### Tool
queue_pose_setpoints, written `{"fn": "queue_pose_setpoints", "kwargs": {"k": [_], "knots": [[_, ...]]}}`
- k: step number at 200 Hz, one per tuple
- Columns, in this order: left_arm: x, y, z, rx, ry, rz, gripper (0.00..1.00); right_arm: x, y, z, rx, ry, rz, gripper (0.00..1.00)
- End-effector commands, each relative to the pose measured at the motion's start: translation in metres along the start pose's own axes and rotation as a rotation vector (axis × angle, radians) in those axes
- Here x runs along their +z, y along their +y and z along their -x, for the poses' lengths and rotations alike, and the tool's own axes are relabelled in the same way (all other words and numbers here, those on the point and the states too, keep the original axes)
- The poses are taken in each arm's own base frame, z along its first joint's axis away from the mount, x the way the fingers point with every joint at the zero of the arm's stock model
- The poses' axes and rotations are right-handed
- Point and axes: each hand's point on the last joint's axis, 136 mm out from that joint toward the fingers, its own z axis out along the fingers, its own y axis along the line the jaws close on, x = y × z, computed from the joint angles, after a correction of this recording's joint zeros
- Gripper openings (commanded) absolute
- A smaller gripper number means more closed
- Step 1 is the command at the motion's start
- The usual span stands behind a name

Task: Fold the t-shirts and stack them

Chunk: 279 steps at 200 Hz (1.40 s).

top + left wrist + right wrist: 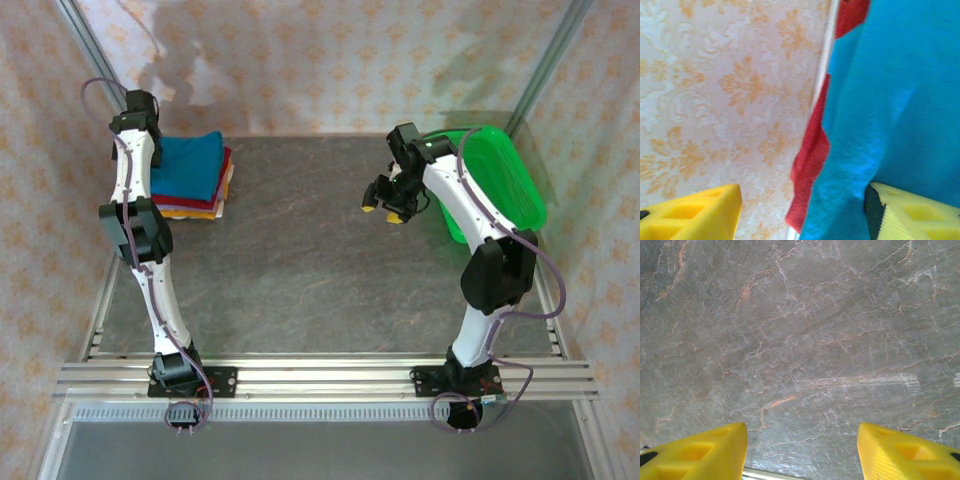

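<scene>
- At the far left, your left gripper [802, 202] has its jaws wide apart, seemingly gripping nothing.
- The teal t-shirt [900, 100] lies just beside its right finger [920, 215], topping the folded stack [207, 203].
- Your right gripper [802, 440] hangs open, empty, over the table [800, 330].

Robot lab cell: aluminium rail frame [320, 375], patterned cloth backdrop [330, 60], stone-look tabletop [300, 260].

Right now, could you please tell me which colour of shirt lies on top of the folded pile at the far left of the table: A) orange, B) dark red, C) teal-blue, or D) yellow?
C: the teal-blue shirt lies uppermost, with the dark red shirt showing only as an edge beneath it.
</scene>
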Motion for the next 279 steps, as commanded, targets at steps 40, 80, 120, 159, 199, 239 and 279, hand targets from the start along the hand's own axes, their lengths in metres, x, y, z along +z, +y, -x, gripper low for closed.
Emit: {"fn": "queue_pose_setpoints", "kwargs": {"k": [40, 80, 120, 159, 199, 239, 279], "knots": [[-0.015, 0.058, -0.016, -0.140, 0.062, 0.276, 0.75, -0.024, -0.005, -0.009, -0.039, -0.057, -0.021, 0.62], [-0.086, 0.058, -0.017, -0.347, -0.045, 0.104, 1.00, -0.038, -0.026, -0.003, -0.061, -0.165, -0.086, 0.81], [-0.195, 0.013, -0.012, -0.334, -0.322, -0.120, 1.00, -0.052, -0.048, 0.006, -0.035, -0.306, -0.062, 0.99], [-0.263, -0.060, -0.035, -0.283, -0.690, -0.457, 1.00, -0.068, -0.078, 0.019, -0.076, -0.514, -0.147, 0.99], [-0.253, -0.079, -0.095, -0.451, -0.999, -0.526, 1.00, -0.077, -0.095, 0.034, -0.226, -0.861, -0.162, 0.99], [-0.218, -0.118, -0.139, -0.395, -1.036, -0.574, 1.00, -0.083, -0.155, 0.037, -0.156, -1.169, -0.373, 0.99], [-0.165, -0.137, -0.159, -0.450, -0.892, -0.525, 1.00, -0.058, -0.195, 0.036, -0.108, -1.186, -0.453, 0.99]]}}
